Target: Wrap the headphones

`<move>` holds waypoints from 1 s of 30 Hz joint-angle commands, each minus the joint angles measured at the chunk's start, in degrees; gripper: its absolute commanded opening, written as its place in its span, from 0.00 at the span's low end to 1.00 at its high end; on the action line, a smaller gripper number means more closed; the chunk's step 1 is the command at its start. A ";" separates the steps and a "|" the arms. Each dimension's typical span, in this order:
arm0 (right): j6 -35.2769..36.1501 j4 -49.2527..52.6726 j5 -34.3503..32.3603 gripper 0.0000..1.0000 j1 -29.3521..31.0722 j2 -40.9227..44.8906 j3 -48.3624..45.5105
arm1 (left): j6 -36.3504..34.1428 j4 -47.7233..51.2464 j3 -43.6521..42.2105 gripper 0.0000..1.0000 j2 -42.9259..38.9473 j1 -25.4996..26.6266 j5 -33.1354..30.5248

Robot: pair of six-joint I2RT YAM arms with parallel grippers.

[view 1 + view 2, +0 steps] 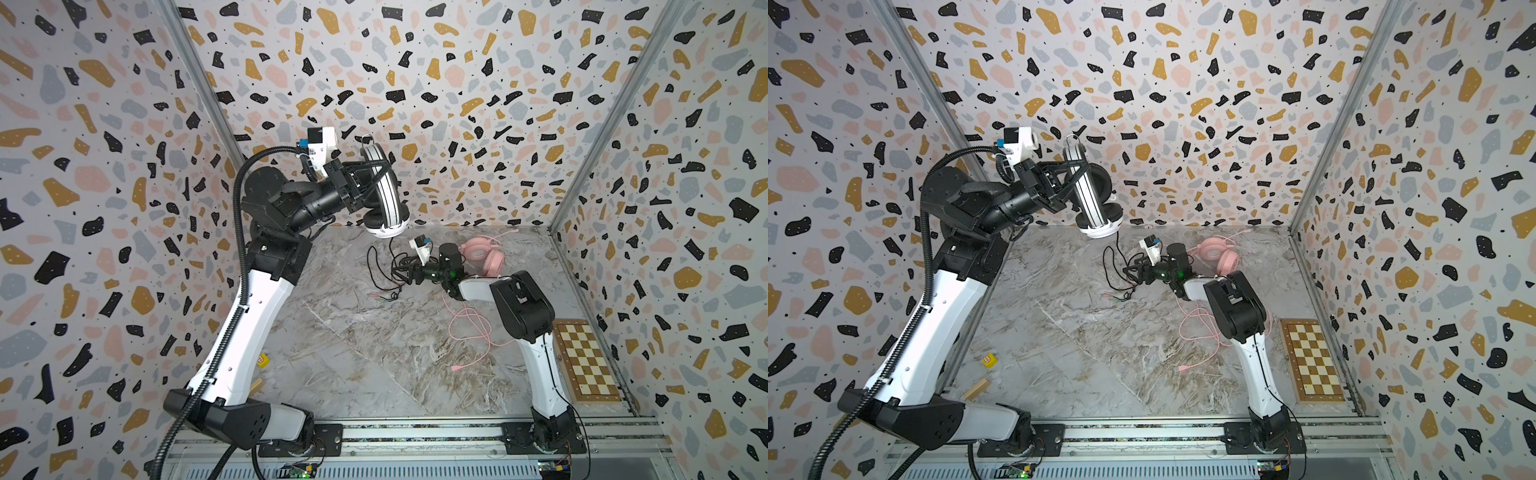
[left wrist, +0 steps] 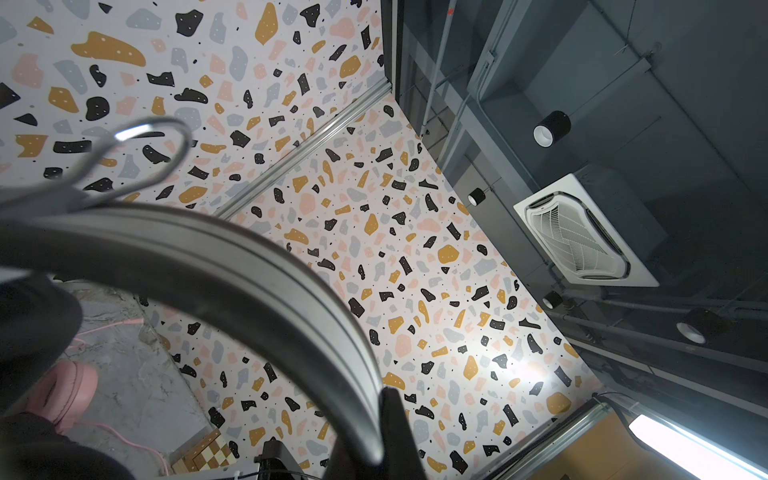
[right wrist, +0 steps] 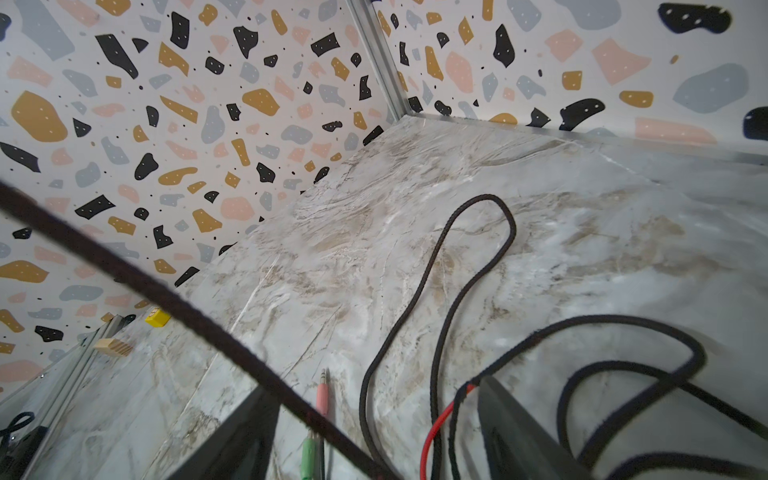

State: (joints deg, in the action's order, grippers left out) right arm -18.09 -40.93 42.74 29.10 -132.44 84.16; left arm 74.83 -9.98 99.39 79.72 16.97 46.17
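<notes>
Left tool (image 1: 380,178) pinches the band of the white headset (image 1: 391,199), lifted above the table (image 1: 353,332). Right tool (image 1: 398,273), jaws spread, sits low amid the black cable (image 3: 623,319); the pink headset (image 1: 484,255) lies nearby.

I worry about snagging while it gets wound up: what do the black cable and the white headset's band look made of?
The black cable looks like a braided fabric sleeve, matte; a woven, slightly fuzzy texture shows in the right wrist view. The white headset's band is probably smooth hard plastic, semi-gloss; it has clean edges, black stripes and an even surface.
</notes>
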 commanded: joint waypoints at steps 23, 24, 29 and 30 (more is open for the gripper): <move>-5.67 -13.99 6.03 0.10 0.34 12.15 -16.34 | 0.33 -9.90 0.60 0.00 -1.46 -4.57 -0.57; -6.58 -14.91 6.12 0.08 0.43 13.54 -17.82 | -0.06 -10.02 0.33 0.00 -1.31 -4.74 -1.02; -6.02 -9.50 3.81 0.08 0.89 22.75 -22.86 | -10.18 -1.18 -1.87 0.00 -1.16 -4.84 -5.12; -5.18 -7.61 3.31 0.08 0.87 24.54 -23.19 | -11.84 0.25 -2.76 0.00 -1.29 -4.83 -5.81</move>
State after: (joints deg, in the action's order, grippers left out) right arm -23.14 -50.13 46.74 29.67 -113.82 61.43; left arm 70.65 -9.43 97.60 79.44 12.47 42.87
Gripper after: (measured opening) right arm 0.080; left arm 0.058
